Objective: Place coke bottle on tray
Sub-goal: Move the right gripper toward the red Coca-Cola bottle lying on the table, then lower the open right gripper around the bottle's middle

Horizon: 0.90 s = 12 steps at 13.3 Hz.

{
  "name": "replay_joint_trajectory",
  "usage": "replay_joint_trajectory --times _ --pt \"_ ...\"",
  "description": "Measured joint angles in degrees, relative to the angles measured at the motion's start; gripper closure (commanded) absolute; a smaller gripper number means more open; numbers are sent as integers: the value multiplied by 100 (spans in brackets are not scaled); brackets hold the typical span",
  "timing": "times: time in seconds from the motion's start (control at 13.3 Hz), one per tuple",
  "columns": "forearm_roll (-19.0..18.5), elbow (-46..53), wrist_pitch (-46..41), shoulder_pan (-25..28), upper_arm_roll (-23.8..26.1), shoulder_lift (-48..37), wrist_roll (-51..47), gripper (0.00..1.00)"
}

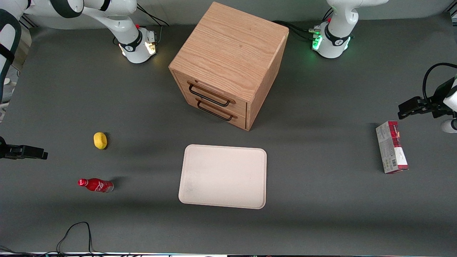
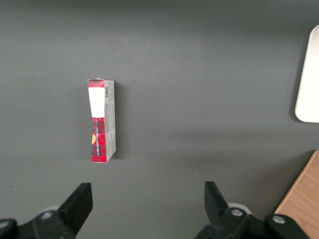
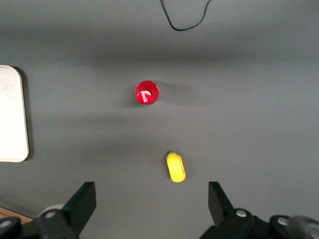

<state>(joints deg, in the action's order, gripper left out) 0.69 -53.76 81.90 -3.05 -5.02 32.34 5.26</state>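
Small red coke bottle (image 1: 95,185) with white script stands upright on grey table (image 1: 321,214), toward working arm's end, well apart from cream-white rectangular tray (image 1: 223,176). Black 2-finger gripper (image 3: 152,206) hangs high, fingers spread wide, holding nothing; likely staged for descent. Yellow lemon (image 1: 100,140) near bottle.

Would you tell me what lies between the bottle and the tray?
Nothing: bare table separates the bottle from the tray in the front view. The gripper hangs open above.

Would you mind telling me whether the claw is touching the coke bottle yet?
Apart. The front view shows the open claw well clear of the coke bottle, with bare table between them.
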Motion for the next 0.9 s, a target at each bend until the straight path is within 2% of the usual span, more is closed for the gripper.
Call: replay_joint_trajectory --times 0.23,0.6,0.9 --pt "4 -25 29 1 8 135 0 0" --pt "26 -479 1082 46 19 401 0 0" --pt "27 -606 1610 46 19 793 0 0"
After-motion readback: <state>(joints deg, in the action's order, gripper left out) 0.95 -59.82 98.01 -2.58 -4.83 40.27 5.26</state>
